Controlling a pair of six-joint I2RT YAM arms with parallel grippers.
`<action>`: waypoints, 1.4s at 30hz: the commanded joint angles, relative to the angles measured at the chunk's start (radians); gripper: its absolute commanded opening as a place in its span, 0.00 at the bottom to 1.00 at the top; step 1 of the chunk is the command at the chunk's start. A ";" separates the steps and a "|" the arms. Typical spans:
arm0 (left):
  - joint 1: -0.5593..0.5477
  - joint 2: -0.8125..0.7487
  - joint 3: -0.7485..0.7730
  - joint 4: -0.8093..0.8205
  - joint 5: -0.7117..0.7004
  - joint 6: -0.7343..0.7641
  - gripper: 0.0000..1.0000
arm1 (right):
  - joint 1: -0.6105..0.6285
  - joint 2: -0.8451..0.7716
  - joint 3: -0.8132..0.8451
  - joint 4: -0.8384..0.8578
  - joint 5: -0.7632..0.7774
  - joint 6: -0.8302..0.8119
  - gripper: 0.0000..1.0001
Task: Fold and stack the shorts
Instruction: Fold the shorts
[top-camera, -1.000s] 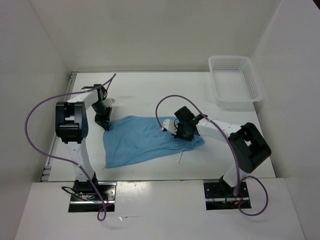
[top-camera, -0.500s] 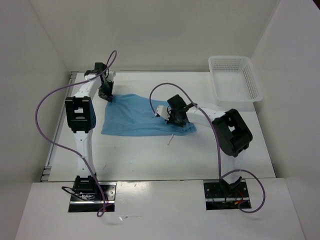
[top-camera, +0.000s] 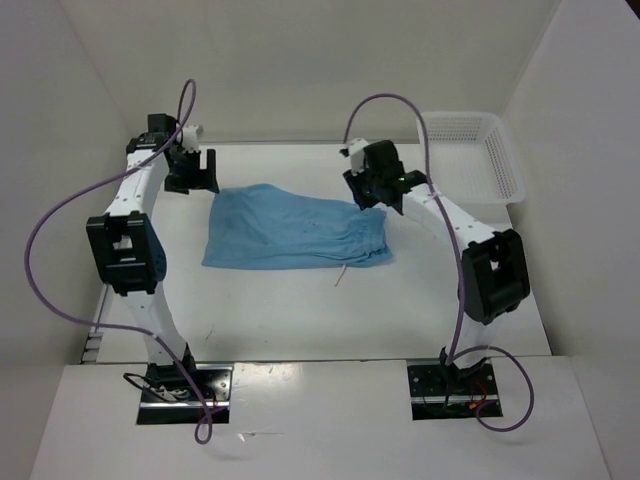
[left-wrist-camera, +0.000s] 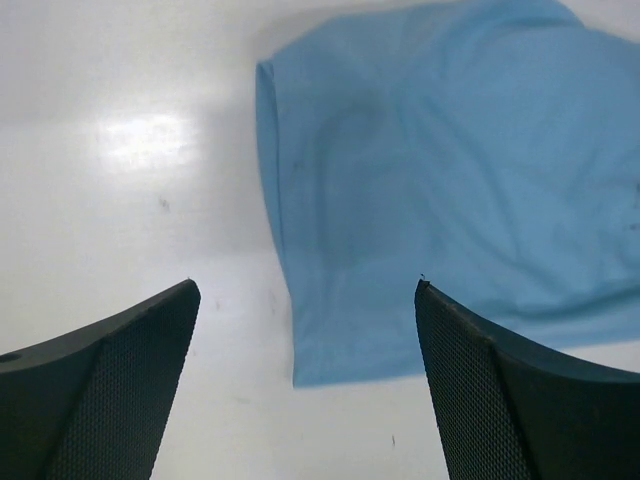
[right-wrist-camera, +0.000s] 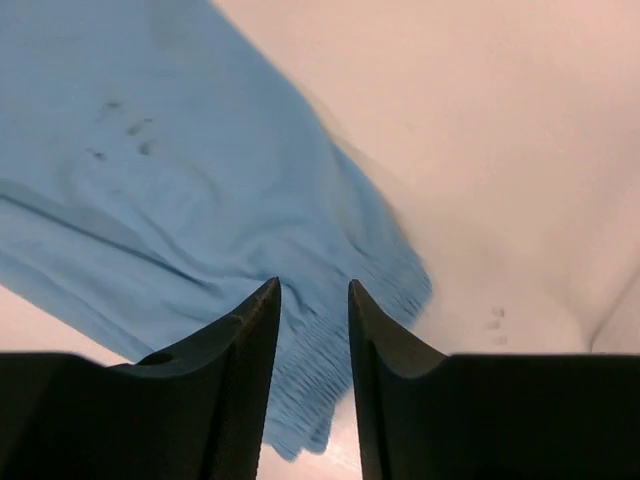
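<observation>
- Left gripper (left-wrist-camera: 305, 284): fingers spread wide, nothing between them, poised above the white table (top-camera: 300, 310).
- Light sky-blue soft fabric shorts (left-wrist-camera: 440, 170): lying flat on the table, nearer the robot's base than this gripper and to its right.
- Right gripper (right-wrist-camera: 312, 285): fingers nearly together with a narrow gap, holding nothing; the gathered waistband (right-wrist-camera: 350, 330) lies beneath it.
- White plastic mesh basket (top-camera: 470, 150): to the right gripper's right, apart.

The shorts (top-camera: 295, 228) are light sky-blue soft fabric, laid flat in a roughly rectangular folded shape on the white table (top-camera: 300, 310), centred slightly toward its far side. The gathered elastic waistband (top-camera: 368, 236) forms the right end; the left end is a smooth, straight edge. A short length of white drawstring (top-camera: 342, 275) protrudes from the near edge.
</observation>
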 joint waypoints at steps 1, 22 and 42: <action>-0.003 -0.058 -0.123 -0.048 0.020 0.004 0.95 | -0.094 -0.053 -0.080 -0.081 -0.006 0.252 0.40; -0.003 0.000 -0.451 -0.049 0.058 0.004 0.53 | -0.187 -0.065 -0.287 -0.150 -0.282 0.343 0.49; -0.003 -0.004 -0.390 -0.067 0.015 0.004 0.00 | -0.196 -0.062 -0.136 -0.429 -0.296 0.048 0.00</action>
